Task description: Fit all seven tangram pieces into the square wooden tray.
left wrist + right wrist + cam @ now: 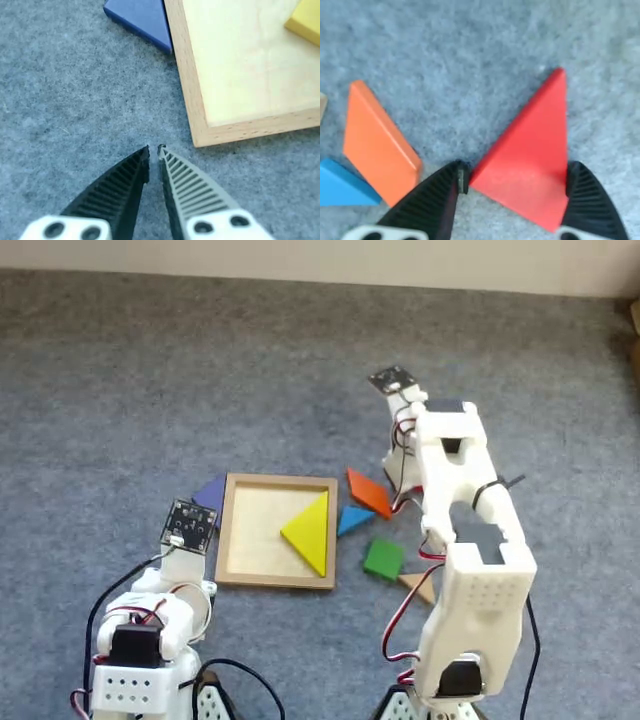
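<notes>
The square wooden tray [232, 540] lies mid-carpet with a yellow triangle [311, 530] inside it. In the right wrist view, my right gripper [515, 176] straddles a red triangle [530, 160], and both fingers touch its edges. An orange parallelogram [377, 142] and a light blue triangle [340, 185] lie beside it. My left gripper [154, 148] is shut on nothing, low over the carpet just off the tray's corner [200, 135]. A dark blue triangle [142, 17] rests against the tray's outer left side.
A green square [383, 558] and a tan triangle [418, 586] lie on the carpet right of the tray, by the right arm [470, 530]. The left arm's base [140, 650] stands at the near left. Open carpet stretches behind the tray.
</notes>
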Tool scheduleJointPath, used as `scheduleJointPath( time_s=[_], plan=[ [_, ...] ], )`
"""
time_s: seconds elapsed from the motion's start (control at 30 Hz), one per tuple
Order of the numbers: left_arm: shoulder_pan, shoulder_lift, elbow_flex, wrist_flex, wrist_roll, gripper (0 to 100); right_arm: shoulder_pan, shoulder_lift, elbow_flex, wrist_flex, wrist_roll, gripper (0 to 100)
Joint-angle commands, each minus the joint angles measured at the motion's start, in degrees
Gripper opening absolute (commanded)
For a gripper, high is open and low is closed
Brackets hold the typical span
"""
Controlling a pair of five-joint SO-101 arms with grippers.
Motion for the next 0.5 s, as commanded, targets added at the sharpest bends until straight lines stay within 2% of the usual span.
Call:
scheduleJointPath(
  time_s=[0.0, 0.23, 0.47],
  plan=[
    [-0.6, -2.3, 1.2, 0.1, 0.0, 5, -0.7, 1.2, -1.6, -0.4, 0.6, 24.1],
    [-0.6, -2.3, 1.2, 0.1, 0.0, 5, -0.3, -3.8, -2.2, -0.4, 0.6, 16.0],
    [-0.6, -2.3, 1.2, 0.0, 0.0, 5, -0.7, -13.4, 3.0, 0.0, 0.6, 15.5]
  ],
)
